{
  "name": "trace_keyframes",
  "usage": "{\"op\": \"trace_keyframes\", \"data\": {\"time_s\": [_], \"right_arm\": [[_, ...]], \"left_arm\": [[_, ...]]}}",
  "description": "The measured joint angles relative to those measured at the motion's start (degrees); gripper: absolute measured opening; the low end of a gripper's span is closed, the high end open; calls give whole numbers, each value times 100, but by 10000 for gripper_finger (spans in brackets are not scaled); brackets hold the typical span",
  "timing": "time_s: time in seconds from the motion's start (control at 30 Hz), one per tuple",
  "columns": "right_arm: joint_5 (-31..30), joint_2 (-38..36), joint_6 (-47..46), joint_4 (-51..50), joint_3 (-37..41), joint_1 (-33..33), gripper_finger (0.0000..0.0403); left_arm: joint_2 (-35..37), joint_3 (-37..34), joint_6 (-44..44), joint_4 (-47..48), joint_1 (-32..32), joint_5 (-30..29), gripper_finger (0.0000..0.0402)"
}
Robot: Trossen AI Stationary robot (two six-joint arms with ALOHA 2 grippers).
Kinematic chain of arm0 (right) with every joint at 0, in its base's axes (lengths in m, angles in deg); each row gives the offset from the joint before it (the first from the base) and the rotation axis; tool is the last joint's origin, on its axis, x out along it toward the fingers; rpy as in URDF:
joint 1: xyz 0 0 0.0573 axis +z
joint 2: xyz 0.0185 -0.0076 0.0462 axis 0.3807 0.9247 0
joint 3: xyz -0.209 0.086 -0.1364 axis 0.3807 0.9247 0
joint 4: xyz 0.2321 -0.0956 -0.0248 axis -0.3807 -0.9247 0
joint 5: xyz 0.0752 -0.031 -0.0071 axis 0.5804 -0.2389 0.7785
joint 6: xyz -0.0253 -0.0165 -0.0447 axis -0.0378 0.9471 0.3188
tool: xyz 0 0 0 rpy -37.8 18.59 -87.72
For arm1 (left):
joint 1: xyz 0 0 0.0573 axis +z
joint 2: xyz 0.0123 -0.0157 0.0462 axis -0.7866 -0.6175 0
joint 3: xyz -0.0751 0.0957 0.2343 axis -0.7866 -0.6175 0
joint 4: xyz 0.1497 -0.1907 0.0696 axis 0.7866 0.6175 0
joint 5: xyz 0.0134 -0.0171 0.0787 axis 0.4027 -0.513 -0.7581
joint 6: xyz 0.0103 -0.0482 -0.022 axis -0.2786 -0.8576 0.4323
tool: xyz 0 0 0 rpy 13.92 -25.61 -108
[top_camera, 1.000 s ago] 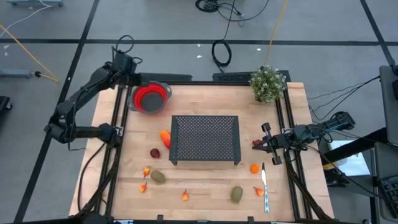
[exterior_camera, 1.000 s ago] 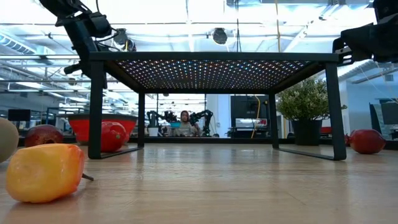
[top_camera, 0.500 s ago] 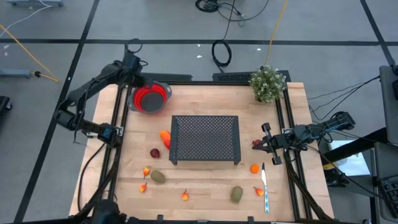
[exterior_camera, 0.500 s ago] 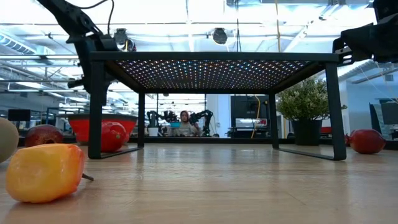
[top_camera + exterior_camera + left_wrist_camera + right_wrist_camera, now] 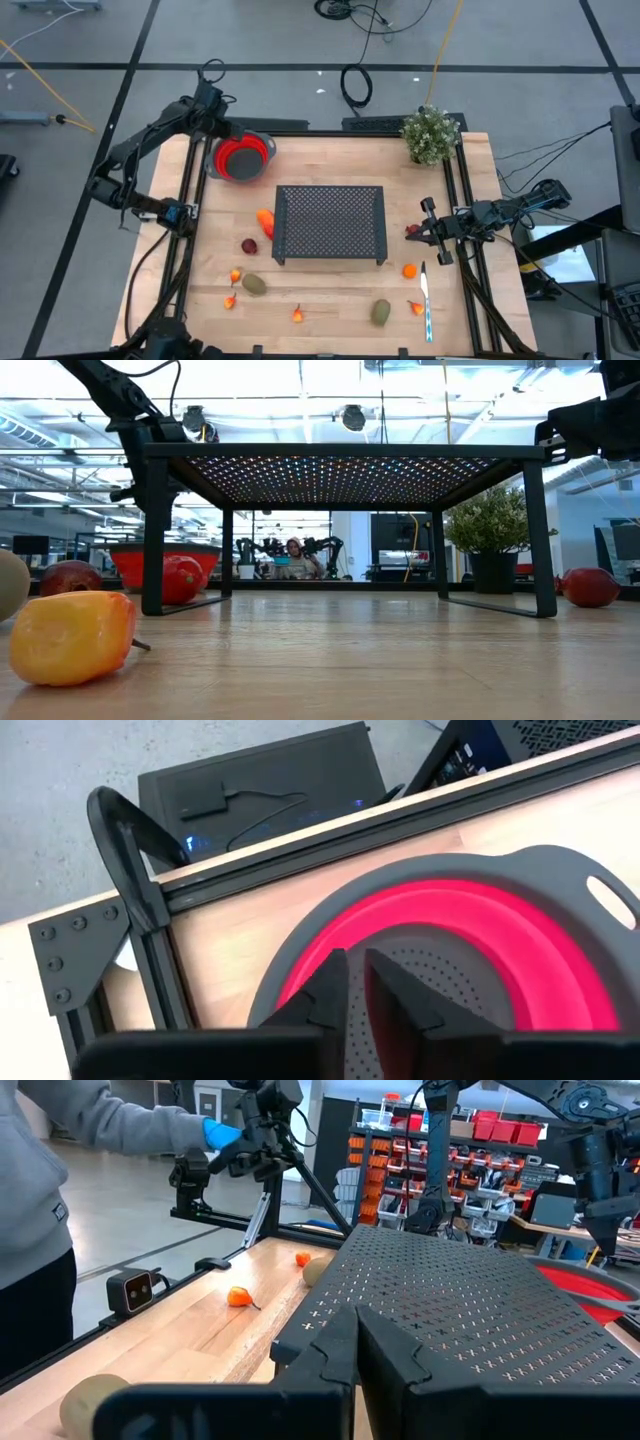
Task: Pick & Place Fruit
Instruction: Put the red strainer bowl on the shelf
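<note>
Wooden table [image 5: 330, 300]: left pincer [image 5: 352, 982] slightly parted, empty, over red colander [image 5: 470, 935]; right pincer [image 5: 352, 1342] closed, empty.

The black perforated metal rack [image 5: 330, 226] stood at the middle of the wooden table [image 5: 330, 165]. The red collapsible colander with a grey rim [image 5: 241, 157] sat near the far left corner, the bushy green potted plant [image 5: 431, 134] at the far right. Just left of the rack lay the long orange toy fruit [image 5: 265, 221] and, nearer the front, the dark red round fruit [image 5: 249, 246]. The silver utensil with a light-blue handle [image 5: 426, 300] lay near the front right.
</note>
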Motion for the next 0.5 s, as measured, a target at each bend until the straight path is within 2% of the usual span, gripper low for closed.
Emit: {"op": "trace_keyframes", "data": {"time_s": [0.33, 0.5], "right_arm": [[1, 1, 0, 0, 2, 0, 0], [0, 2, 0, 0, 2, 0, 0]], "left_arm": [[-75, 0, -147, -5, 0, -18, 199], [-406, 0, -105, -6, 0, -159, 250]]}}
